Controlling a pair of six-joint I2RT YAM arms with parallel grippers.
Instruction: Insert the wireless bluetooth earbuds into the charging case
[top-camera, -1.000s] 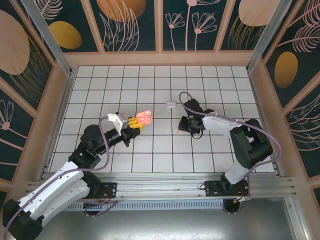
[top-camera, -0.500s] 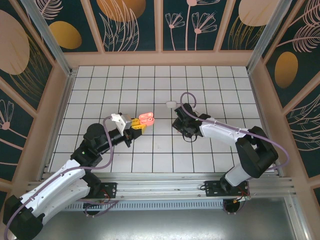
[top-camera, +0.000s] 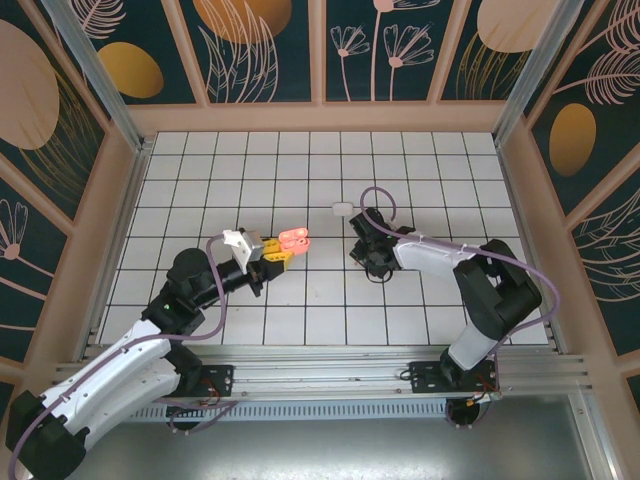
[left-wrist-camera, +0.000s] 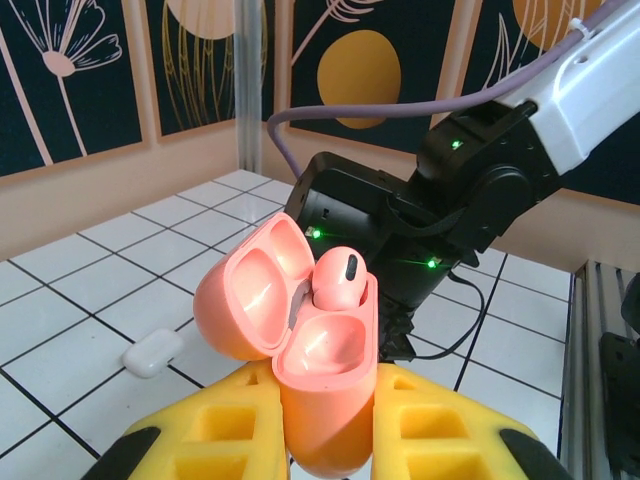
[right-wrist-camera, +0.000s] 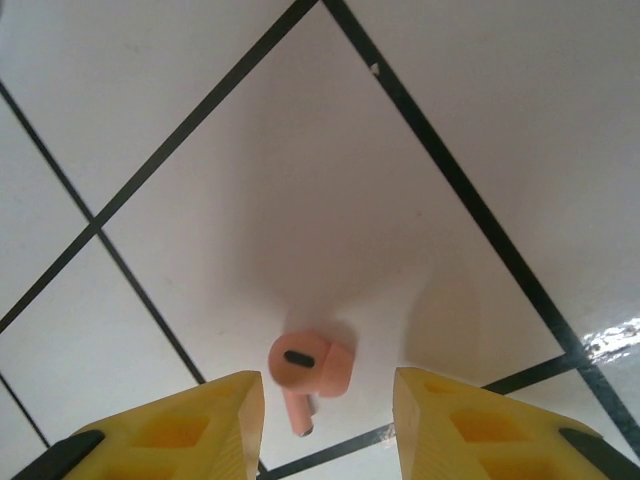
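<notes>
My left gripper (left-wrist-camera: 325, 435) is shut on a salmon-pink charging case (left-wrist-camera: 325, 395), held upright above the tiles with its lid swung open to the left. One pink earbud (left-wrist-camera: 338, 280) sits in the case's far socket; the near socket is bare. In the top view the case (top-camera: 293, 238) hangs left of centre in the left gripper (top-camera: 281, 248). My right gripper (right-wrist-camera: 328, 392) points down at the floor, open, its yellow fingers (right-wrist-camera: 215, 415) either side of a second pink earbud (right-wrist-camera: 305, 368) that lies on a white tile, touching neither finger. The right gripper (top-camera: 372, 260) hovers right of the case.
A small white case (top-camera: 342, 209) lies shut on the tiles behind both grippers, also low and left in the left wrist view (left-wrist-camera: 152, 352). The right arm's black wrist (left-wrist-camera: 400, 230) stands close behind the pink case. Wooden walls (top-camera: 320, 118) ring the tiled floor.
The right gripper has shifted slightly left over the loose pink earbud, its jaws hardly changing. The left gripper has edged slightly right with the case.
</notes>
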